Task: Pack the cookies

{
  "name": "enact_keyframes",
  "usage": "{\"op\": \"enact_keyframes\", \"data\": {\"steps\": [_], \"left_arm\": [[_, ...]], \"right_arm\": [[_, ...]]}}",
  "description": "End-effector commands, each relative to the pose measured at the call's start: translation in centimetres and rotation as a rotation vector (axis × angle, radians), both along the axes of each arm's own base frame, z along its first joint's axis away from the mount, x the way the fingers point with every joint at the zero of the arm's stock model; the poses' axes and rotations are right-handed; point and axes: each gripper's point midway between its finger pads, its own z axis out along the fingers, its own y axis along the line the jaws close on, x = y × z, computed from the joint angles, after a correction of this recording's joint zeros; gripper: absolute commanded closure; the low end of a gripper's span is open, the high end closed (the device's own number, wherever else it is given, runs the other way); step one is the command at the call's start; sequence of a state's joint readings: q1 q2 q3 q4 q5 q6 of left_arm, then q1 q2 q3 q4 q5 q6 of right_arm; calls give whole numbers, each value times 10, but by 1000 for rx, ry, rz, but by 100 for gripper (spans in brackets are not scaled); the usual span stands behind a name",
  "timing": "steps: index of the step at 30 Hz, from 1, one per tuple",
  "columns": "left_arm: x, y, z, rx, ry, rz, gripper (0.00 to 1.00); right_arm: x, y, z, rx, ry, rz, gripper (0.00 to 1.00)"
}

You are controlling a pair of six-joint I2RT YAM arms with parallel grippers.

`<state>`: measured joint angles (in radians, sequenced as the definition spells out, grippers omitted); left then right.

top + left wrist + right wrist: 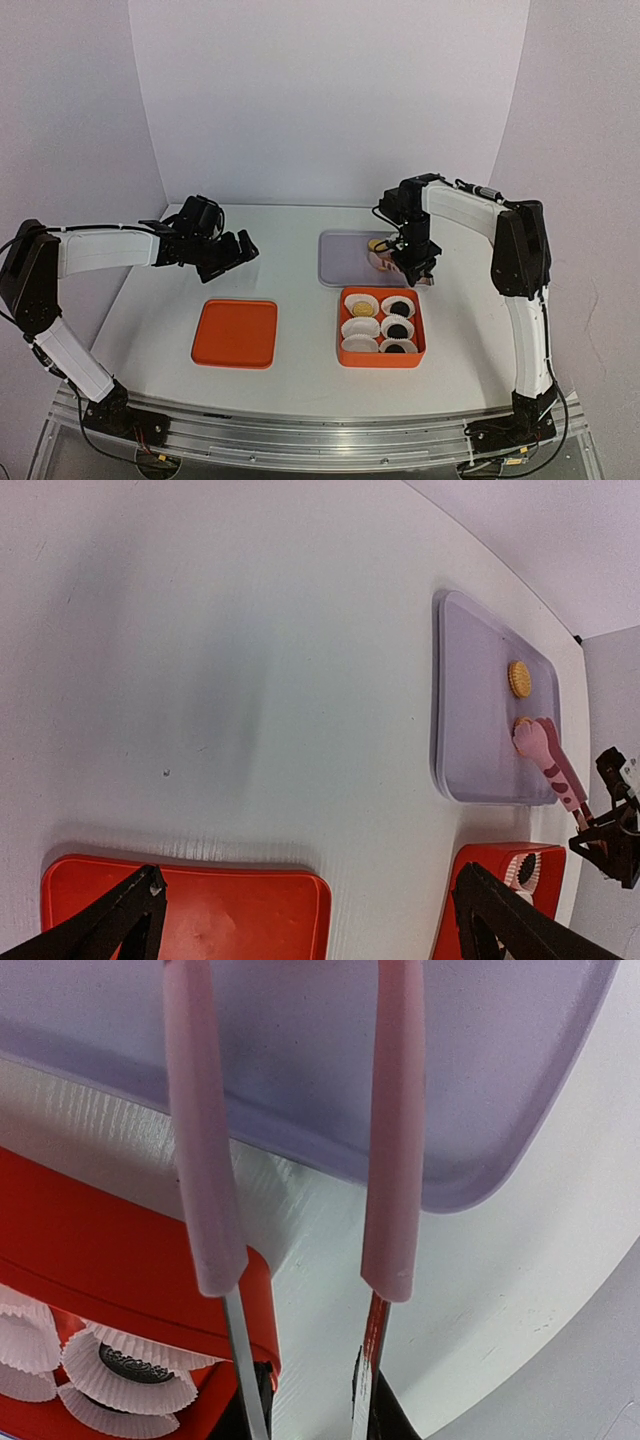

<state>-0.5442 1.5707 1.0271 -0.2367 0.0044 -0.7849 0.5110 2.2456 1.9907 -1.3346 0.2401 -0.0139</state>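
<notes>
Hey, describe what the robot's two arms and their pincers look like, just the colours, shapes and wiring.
The two arms match. The left arm and right arm have smooth white shells on the long links and black housings at the joints. Thin black cables loop beside the joints and trail near the bases. The left pincer and right pincer are black. The left one's two fingers taper toward the tips.

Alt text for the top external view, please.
The right gripper holds pink tongs at a golden cookie on a lavender tray. Nearer the arms' bases, an orange box holds six paper cups, four with cookies in them; an orange lid lies to its left, and the left gripper hovers open.
</notes>
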Motion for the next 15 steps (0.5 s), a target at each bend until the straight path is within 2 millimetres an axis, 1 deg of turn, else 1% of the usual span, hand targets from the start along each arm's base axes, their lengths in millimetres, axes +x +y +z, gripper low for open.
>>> {"op": "enact_keyframes", "data": {"steps": [1, 3, 7, 8, 11, 15], "left_arm": [[7, 1, 23, -21, -53, 16, 0], [8, 0, 25, -21, -57, 14, 0], [8, 0, 27, -22, -60, 14, 0], [8, 0, 27, -23, -62, 14, 0], [8, 1, 28, -23, -65, 16, 0], [8, 1, 29, -24, -68, 16, 0]], "right_arm": [[-25, -16, 11, -62, 98, -8, 82], [-24, -16, 15, -57, 87, -8, 87], [-24, -15, 29, -35, 54, -8, 93], [-26, -15, 35, -24, 45, -8, 96], [-33, -14, 51, 9, 23, -8, 99], [-49, -14, 75, 45, -15, 9, 100]]}}
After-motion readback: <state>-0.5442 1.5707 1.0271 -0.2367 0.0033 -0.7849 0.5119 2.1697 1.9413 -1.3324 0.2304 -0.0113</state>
